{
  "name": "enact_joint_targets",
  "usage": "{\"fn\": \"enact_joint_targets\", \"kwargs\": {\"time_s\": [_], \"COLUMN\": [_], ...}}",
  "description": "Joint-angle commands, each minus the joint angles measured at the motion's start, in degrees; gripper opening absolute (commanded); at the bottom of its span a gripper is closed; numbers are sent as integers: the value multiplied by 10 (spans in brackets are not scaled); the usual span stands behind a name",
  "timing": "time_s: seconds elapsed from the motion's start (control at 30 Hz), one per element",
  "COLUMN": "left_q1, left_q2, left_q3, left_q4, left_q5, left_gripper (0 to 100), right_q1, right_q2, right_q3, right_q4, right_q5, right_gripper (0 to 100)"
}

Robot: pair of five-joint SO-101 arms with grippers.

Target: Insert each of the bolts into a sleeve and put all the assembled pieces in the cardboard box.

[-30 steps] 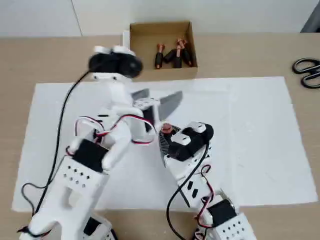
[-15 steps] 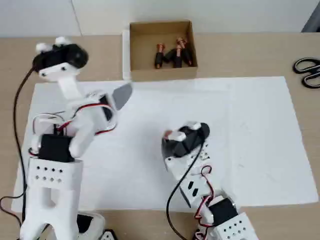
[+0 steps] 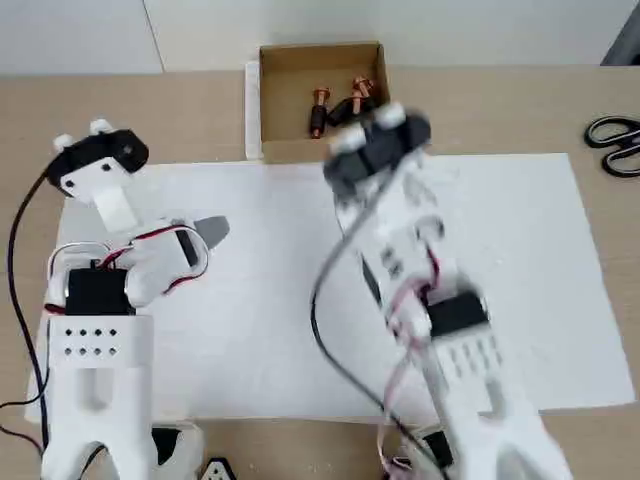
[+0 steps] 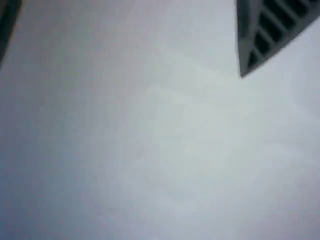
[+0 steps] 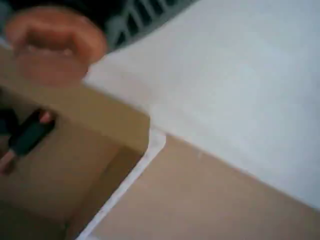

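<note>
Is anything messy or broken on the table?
Nothing stands out. The assembled pieces lie loose inside the cardboard box, none spilled. The white sheet lies flat. The right end effector holds a copper piece by the box's wall. Scissors sit off the sheet, just set aside.

My left arm (image 3: 95, 300) sits folded back on its own side, the elbow joint (image 3: 95, 160) raised high and the forearm doubling down from it. My left hand (image 3: 210, 232) hangs low and points inward toward the middle, with its fingers (image 4: 260, 40) spread wide apart and nothing between them. My right arm (image 3: 440, 310) reaches forward, still bent, its elbow raised high, the wrist tipped downward at its end. My right hand (image 3: 365, 145) is closed on a bolt (image 5: 52, 45), whose copper head is pressed against the ribbed finger.
</note>
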Motion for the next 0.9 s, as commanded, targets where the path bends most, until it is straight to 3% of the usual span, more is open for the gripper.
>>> {"fn": "enact_joint_targets", "kwargs": {"time_s": [0.0,0.27,0.53,0.87], "left_q1": [-4,-5,-5,-4], "left_q2": [-11,-11,-11,-11], "left_q3": [0,0,1,1], "left_q4": [1,4,2,0], "left_q5": [-1,-1,-1,-2], "left_gripper": [288,288,288,288], "right_q1": [4,26,25,17], "right_q2": [208,605,822,918], "right_q3": [-167,-467,-652,-731], "right_q4": [-111,-332,-344,-343], "right_q5": [9,6,6,9], "right_gripper": [3,3,3,5]}}
